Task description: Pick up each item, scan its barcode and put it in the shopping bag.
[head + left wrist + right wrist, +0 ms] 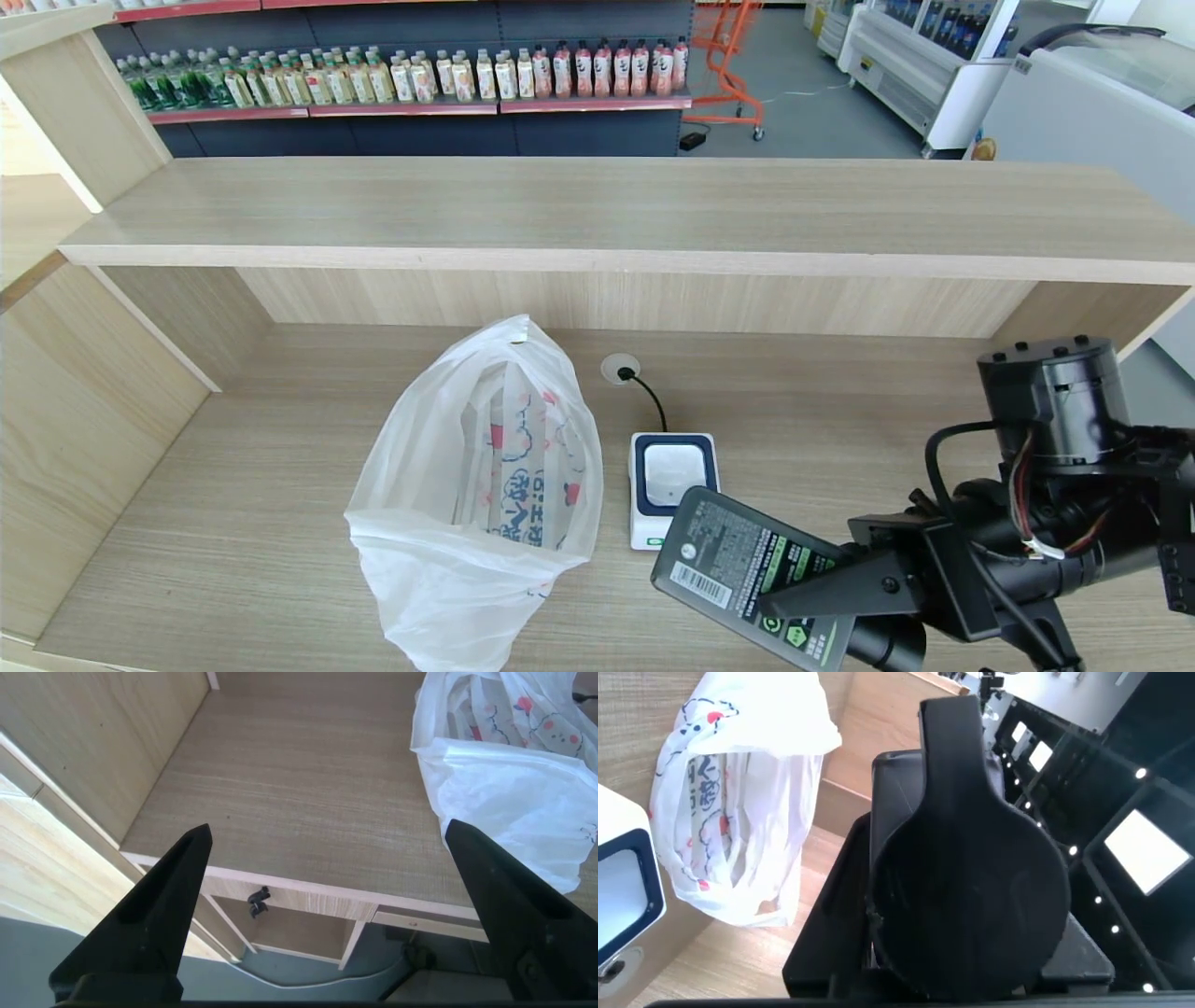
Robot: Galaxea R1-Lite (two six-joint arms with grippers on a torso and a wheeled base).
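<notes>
Pale wood counter (233, 523): right gripper (812, 597) clamps flat black labelled pack (724, 551), long axis and barcode end toward white blue-framed scanner (670, 485).

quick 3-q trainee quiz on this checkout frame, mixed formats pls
1. True or false: the right pincer holds the pack.
2. In the head view, the scanner stands where relative to the bag? A) to its left B) to its right C) inside it
3. Fill in: the left pincer is ____ (open or shut).
Key: 1 true; 2 B; 3 open.
</notes>
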